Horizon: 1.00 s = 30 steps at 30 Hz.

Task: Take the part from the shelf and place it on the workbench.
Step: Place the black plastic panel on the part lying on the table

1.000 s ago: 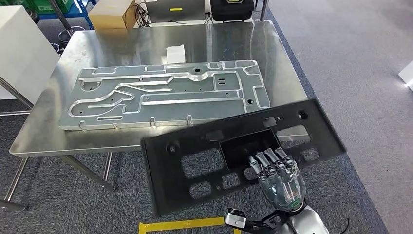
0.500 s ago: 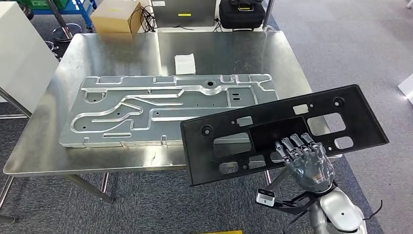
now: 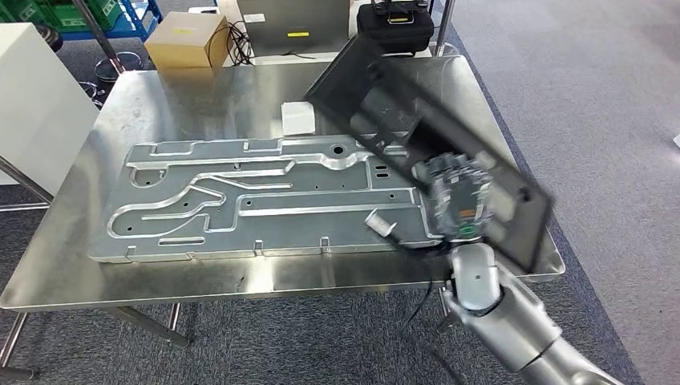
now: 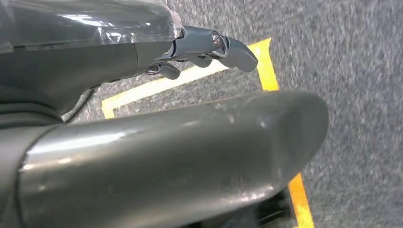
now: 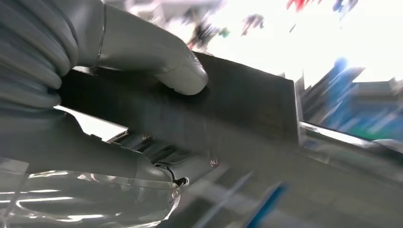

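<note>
The flat black plastic panel with cut-out windows (image 3: 401, 104) is off the shelf and held tilted over the right side of the shiny steel workbench (image 3: 200, 88); setting it down is what remains. The right hand (image 3: 457, 196) grips it, thumb (image 5: 183, 78) pressed on its face. The left hand (image 4: 209, 47) hangs over grey carpet, fingers nearly straight, holding nothing. A large machined aluminium plate (image 3: 257, 196) lies on the bench. A closed cardboard box (image 3: 188, 38) stands beyond the far edge, contents unseen.

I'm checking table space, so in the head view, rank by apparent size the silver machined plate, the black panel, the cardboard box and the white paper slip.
1. silver machined plate
2. black panel, though held nearer the camera
3. cardboard box
4. white paper slip
</note>
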{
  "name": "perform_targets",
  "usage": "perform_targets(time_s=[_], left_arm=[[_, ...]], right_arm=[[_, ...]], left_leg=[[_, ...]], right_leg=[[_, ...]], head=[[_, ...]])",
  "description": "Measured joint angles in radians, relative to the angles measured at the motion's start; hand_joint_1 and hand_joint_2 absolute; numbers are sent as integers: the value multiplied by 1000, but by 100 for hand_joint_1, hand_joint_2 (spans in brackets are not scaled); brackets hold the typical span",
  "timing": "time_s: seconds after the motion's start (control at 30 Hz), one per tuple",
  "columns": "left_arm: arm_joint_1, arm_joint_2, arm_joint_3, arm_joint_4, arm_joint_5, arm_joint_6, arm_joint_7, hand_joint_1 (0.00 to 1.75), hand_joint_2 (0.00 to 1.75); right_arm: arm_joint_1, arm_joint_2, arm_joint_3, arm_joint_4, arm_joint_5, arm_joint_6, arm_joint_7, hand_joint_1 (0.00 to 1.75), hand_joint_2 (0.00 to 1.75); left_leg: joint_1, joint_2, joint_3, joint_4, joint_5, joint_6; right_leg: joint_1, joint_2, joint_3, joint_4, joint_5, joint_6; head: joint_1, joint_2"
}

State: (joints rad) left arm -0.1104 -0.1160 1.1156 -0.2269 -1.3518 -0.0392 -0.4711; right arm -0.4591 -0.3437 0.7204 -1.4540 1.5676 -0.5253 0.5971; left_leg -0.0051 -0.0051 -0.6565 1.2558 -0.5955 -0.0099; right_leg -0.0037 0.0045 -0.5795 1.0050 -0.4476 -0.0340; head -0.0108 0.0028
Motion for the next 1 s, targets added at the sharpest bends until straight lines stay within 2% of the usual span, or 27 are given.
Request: perform_targets(time_s=[0.03,0.07,0.1,0.13,0.17,0.23,0.33,0.4,0.5,0.53,0.57,0.6,0.63,0.67,0.7,0.73,0.8,0.87,0.9,0.93,1.0], left_arm=[[0,0,-4,0,-2,-3,1,0,0],[0,0,-8,0,-3,-6,1,0,0],[0,1,-12,0,-4,-8,2,0,0],[-1,2,-15,0,-4,-9,2,0,0],[-2,4,-18,0,-5,-9,2,0,0],[-3,6,-22,0,-8,-10,3,0,0],[0,8,-30,0,-13,-12,2,0,0],[-4,9,-37,0,-14,-12,0,0,0],[-14,10,-42,0,-14,-12,-2,0,0],[-16,10,-43,0,-15,-12,-2,0,0],[-16,10,-43,0,-15,-12,-2,0,0],[-16,10,-43,0,-15,-12,-2,0,0],[-15,10,-43,0,-15,-12,-2,0,0],[-15,10,-44,0,-15,-12,-2,0,0],[-15,10,-44,0,-16,-13,-2,0,0],[-15,10,-44,0,-16,-13,-2,0,0],[-16,10,-45,0,-16,-12,-2,0,0],[-16,11,-45,0,-16,-11,-2,0,0],[-16,12,-45,0,-16,-11,-2,0,0],[-16,13,-45,0,-16,-10,-2,0,0],[-17,13,-47,0,-16,-10,-2,0,0]], right_arm=[[-9,13,25,55,-1,-1,-105,175,175],[-21,28,29,111,-1,-1,-236,175,175],[-34,43,8,160,-1,-1,-367,175,175],[-47,59,-32,206,0,0,-480,175,175],[-62,76,-78,247,0,1,-543,175,175],[-102,109,-168,324,-1,16,-577,175,175],[-172,149,-251,436,-5,47,-569,175,175],[-207,174,-288,502,-8,55,-574,175,175],[-234,203,-321,574,-9,56,-580,175,175],[-235,208,-326,592,-9,56,-582,175,175],[-236,213,-331,606,-8,56,-583,175,175],[-238,218,-335,617,-8,56,-584,175,175],[-241,222,-339,626,-8,55,-584,175,175],[-246,225,-342,633,-8,55,-584,175,175],[-253,229,-345,640,-8,55,-583,175,175],[-258,233,-347,648,-8,54,-583,175,175],[-265,241,-349,662,-9,53,-584,175,175],[-271,249,-351,676,-9,52,-585,175,175],[-277,252,-352,682,-9,52,-585,175,175],[-283,257,-353,688,-9,52,-585,175,175],[-294,268,-354,702,-9,54,-586,175,175]], left_leg=[[1,0,-23,26,-2,-4],[2,0,-30,17,17,-5],[2,0,-19,-29,54,-4],[1,0,4,-98,102,1],[0,0,26,-163,135,7],[-5,0,51,-233,165,20],[-4,2,54,-246,176,37],[2,6,59,-257,181,47],[4,7,61,-259,180,53],[4,6,62,-258,178,53],[5,4,63,-257,176,52],[6,1,65,-254,172,50],[7,0,67,-250,168,46],[6,-1,68,-246,163,42],[5,-2,67,-240,158,37],[4,-2,65,-237,155,32],[3,-1,62,-236,153,22],[5,0,59,-228,143,11],[6,0,50,-206,128,6],[8,0,30,-164,104,1],[10,0,-32,-38,51,-6]], right_leg=[[1,-1,1,1,-3,0],[1,-1,2,2,-6,0],[1,-1,5,3,-8,2],[2,-2,8,4,-12,3],[4,-5,10,5,-15,6],[6,-10,9,6,-18,13],[7,-10,4,8,-21,29],[7,-7,-18,55,-51,40],[-2,-6,-119,249,-133,53],[-5,-6,-145,291,-138,56],[-8,-6,-154,294,-122,58],[-11,-7,-143,255,-87,59],[-13,-7,-116,187,-41,58],[-12,-9,-86,120,-8,56],[-10,-9,-62,63,12,53],[-8,-8,-50,32,18,49],[-5,-5,-47,19,12,40],[-9,-4,-43,14,13,30],[-11,-3,-40,10,14,24],[-12,-3,-37,8,15,19],[-11,-3,-34,8,12,12]], head=[[-1,0],[-2,0],[-2,0],[-2,0],[-1,0],[0,0],[1,0],[3,0],[5,0],[6,0],[6,0],[6,0],[6,0],[6,0],[6,0],[6,0],[6,0],[6,0],[5,0],[4,0],[3,0]])
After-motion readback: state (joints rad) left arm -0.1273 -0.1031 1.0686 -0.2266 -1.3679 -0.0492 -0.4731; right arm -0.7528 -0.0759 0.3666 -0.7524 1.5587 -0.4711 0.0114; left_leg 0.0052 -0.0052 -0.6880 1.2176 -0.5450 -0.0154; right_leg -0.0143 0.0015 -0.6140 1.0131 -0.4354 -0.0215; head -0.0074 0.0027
